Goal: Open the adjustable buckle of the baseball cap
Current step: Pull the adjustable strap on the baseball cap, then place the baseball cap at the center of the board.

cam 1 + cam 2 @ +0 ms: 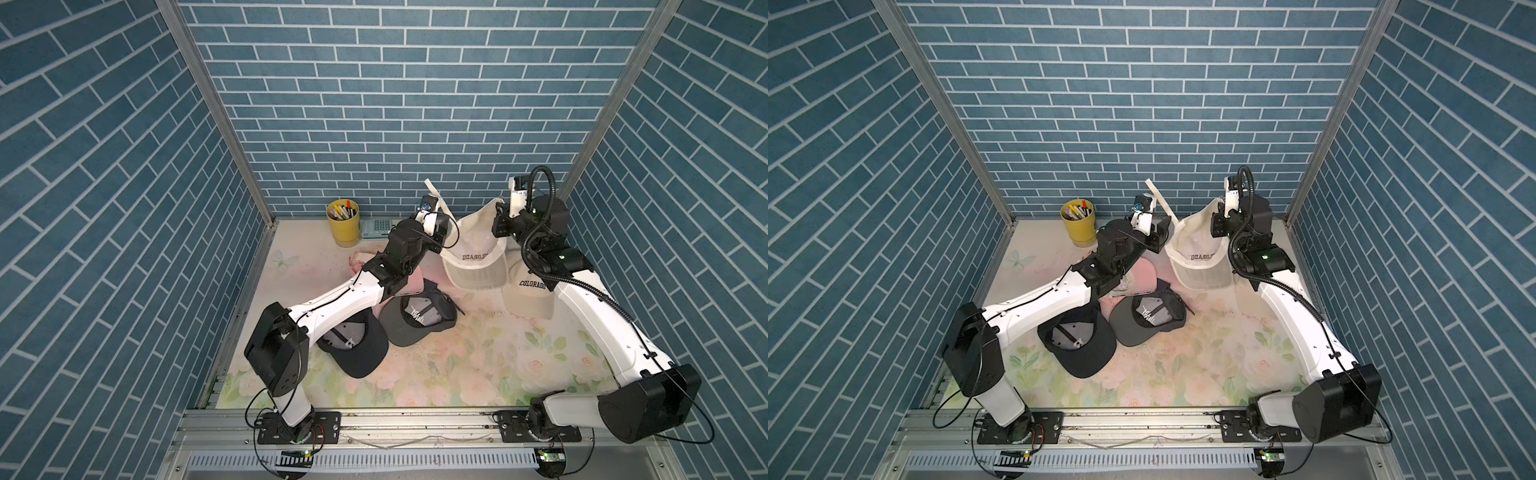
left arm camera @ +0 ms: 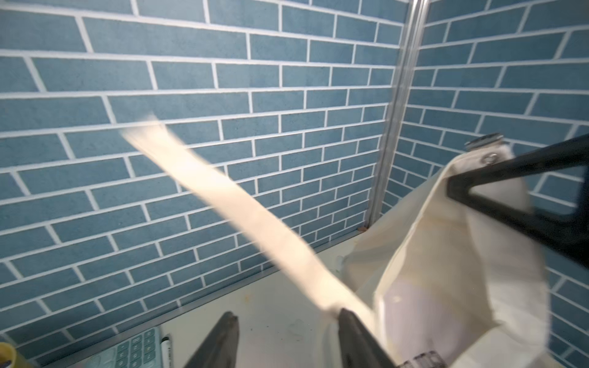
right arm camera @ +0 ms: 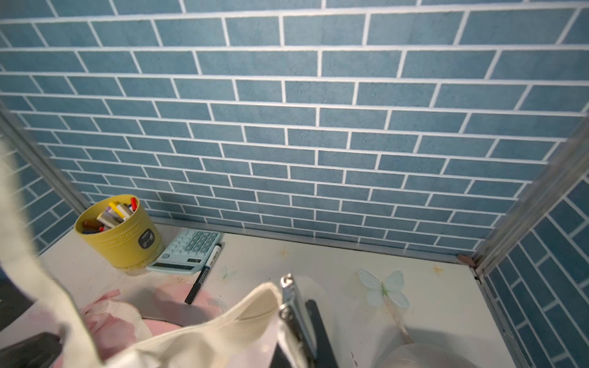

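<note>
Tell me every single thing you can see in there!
held cap: 1, cream, lifted at the back
strap: 1, cream, sticking up loose from it
second cream cap: 1, cream, table, under right arm
pink cap: 1, pink, under left arm
grey cap: 1, grey, table middle
black cap: 1, black, beside grey cap
cup: 1, yellow, back, holding pens
calculator: 1, pale green, beside cup
marker: 1, black, beside calculator
left gripper: 1, black, open, beside strap
right gripper: 1, black, shut on held cap
</note>
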Robot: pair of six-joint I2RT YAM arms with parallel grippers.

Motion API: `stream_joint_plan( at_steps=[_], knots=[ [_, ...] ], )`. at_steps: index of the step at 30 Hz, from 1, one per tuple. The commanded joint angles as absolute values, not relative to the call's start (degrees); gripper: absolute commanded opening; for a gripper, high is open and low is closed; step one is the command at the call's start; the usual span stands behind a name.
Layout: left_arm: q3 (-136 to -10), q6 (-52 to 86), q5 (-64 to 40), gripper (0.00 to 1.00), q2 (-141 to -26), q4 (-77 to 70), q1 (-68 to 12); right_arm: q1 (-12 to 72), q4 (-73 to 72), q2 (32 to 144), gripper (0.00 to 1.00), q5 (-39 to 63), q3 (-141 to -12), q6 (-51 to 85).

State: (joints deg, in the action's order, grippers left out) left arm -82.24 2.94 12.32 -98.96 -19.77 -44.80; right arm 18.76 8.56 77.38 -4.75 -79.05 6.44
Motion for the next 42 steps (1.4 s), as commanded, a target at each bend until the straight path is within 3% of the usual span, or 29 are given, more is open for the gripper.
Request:
stream_joint_plan(
  at_steps=[1, 8, 11, 14, 21, 37, 42],
  knots=[
    [-84.5, 5.7, 15.6, 0.65, -99.9, -17.8, -45.2, 19.7, 14.3, 79.0, 0.00, -13.2, -85.1, 13.2],
    [-76.4, 3.8, 12.5, 0.65, -94.1, -21.0, -46.5, 24.7, 27.0, 84.8, 0.00, -29.3, -95.6, 19.1],
    [-72.4, 1.9, 6.7, 0.66, -91.9, -24.8, -47.7, 26.7, 29.9, 86.7, 0.00, -35.3, -98.3, 20.9],
    [-71.4, 2.2, -0.7, 0.68, -92.8, -27.4, -49.1, 28.0, 32.7, 87.9, 0.00, -39.8, -100.4, 24.3],
    [-70.0, 4.8, -5.2, 0.68, -95.4, -33.9, -55.7, 31.9, 44.9, 93.1, 0.00, -51.6, -109.5, 33.4],
    [-77.2, 1.9, 10.1, 0.72, -108.8, -36.4, -58.3, 35.0, 53.8, 97.4, 0.00, -55.5, -118.2, 40.9],
    [-77.0, 2.9, 6.8, 0.71, -109.0, -40.2, -58.2, 35.3, 54.8, 97.3, 0.00, -56.9, -117.9, 42.0]
  ],
)
